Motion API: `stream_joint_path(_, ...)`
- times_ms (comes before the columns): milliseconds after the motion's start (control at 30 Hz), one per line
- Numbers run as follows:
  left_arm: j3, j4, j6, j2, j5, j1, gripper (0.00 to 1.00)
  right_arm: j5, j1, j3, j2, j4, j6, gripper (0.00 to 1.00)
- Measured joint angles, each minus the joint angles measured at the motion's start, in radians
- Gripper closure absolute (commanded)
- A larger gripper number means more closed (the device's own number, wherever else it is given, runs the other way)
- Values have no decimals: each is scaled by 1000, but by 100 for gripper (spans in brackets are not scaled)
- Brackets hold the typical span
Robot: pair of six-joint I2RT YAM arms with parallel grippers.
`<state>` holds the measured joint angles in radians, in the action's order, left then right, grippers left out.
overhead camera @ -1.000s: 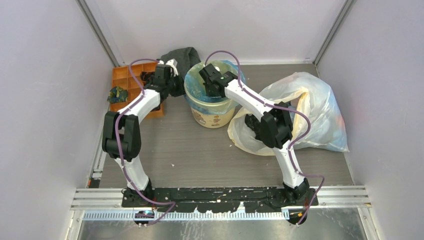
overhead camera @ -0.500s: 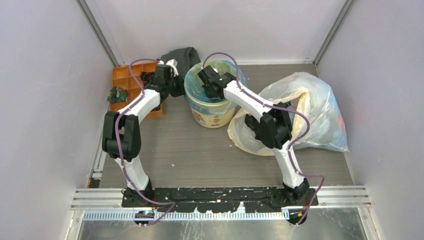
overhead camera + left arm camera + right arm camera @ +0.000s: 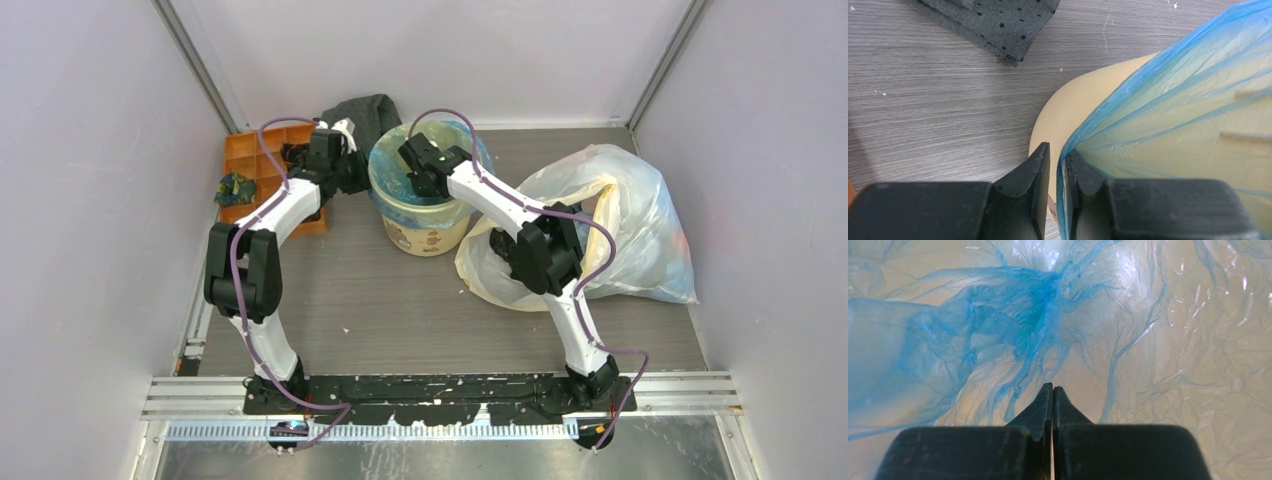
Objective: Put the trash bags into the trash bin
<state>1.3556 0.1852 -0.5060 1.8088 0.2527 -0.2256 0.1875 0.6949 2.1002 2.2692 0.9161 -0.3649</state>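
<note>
The cream-yellow trash bin (image 3: 430, 235) stands at the back middle of the table. The light-blue trash bag (image 3: 472, 140) lines it and is draped over its rim. My left gripper (image 3: 358, 172) is at the bin's left rim. In the left wrist view its jaws (image 3: 1057, 150) stand a narrow slit apart, with the taut bag edge (image 3: 1173, 100) caught in the slit beside the bin wall (image 3: 1073, 100). My right gripper (image 3: 415, 185) reaches down inside the bin. In the right wrist view it (image 3: 1053, 386) is shut and empty above the crumpled bag (image 3: 973, 330).
An orange compartment tray (image 3: 250, 165) with a dark green item sits left of the bin. A dark grey dotted cloth (image 3: 365, 110) lies behind it and also shows in the left wrist view (image 3: 998, 25). A large whitish sack with yellow patches (image 3: 620, 220) lies right of the bin. Walls enclose three sides.
My right gripper has shifted slightly inside the bin. The left gripper, bin and bag stay where they were.
</note>
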Motion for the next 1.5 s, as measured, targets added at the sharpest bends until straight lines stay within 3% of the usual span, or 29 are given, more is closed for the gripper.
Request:
stream_joint_path(333,0,16,17,-11,-19,1,67,-10,-5,0,27,1,-3,99)
stream_joint_path(733,19,56,43,-84,-68,14,41,-17,-9,0,30,2,-4,99)
stream_joint_path(1200,88,163,62,-140,-192,58,38,-23,-10,2,42,6,-4,99)
stream_joint_path(1500,94,186,32,-226,-154,61,35,-23,-10,6,43,16,-4,99)
